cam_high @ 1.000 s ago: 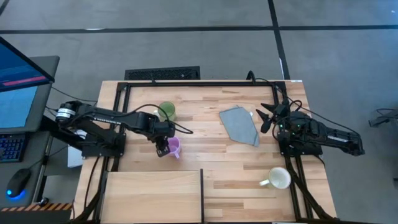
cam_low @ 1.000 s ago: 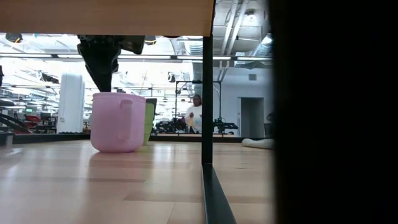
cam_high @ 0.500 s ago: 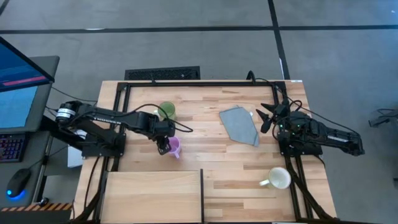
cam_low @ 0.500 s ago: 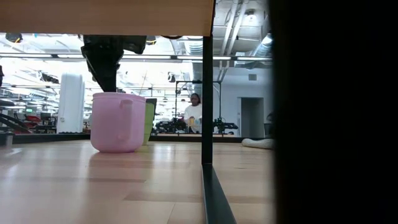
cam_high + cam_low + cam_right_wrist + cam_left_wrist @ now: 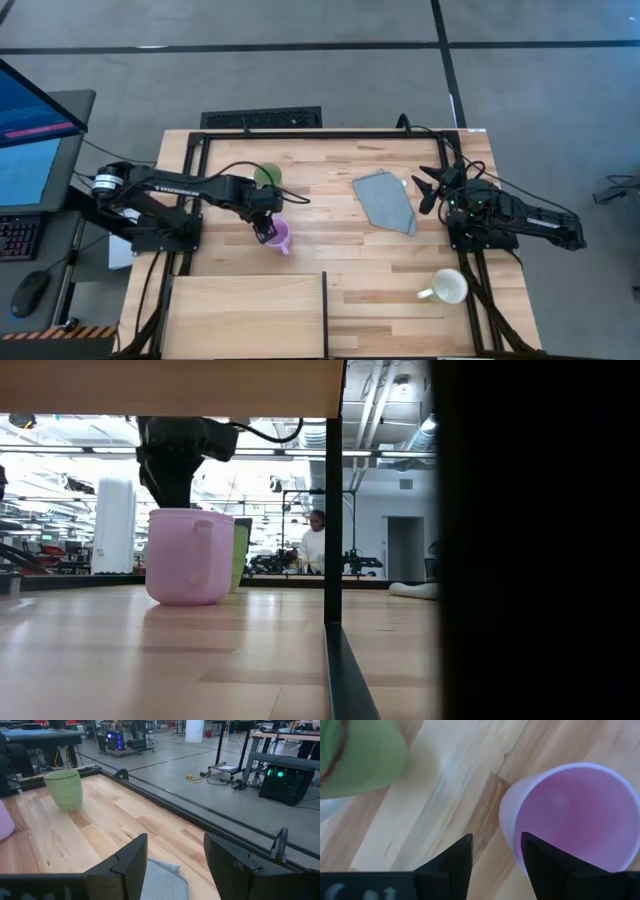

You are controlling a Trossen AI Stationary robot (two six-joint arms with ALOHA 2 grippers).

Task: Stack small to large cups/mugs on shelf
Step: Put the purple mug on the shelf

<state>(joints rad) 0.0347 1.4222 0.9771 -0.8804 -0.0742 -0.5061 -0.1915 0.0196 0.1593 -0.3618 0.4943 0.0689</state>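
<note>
The purple mug [image 5: 281, 234] stands upright on the bench [image 5: 330, 215], mouth up. The left pincer [image 5: 492, 851] hangs open over its rim. The right pincer [image 5: 175, 855] waits open by the grey cloth [image 5: 385, 200].

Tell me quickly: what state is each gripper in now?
Left gripper: open, straddling the purple mug's rim.
Right gripper: open, holding nothing.

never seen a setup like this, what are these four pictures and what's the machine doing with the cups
Two robot arms work at a wooden table. One picture looks straight down, one looks level across the tabletop, and two come from cameras on the wrists. The left gripper is down at the purple mug, open, one finger over its rim, not lifting it. The green mug stands just behind. The right gripper waits open by the grey cloth. The white mug stands near the front right, and the pale shelf board is bare.
</note>
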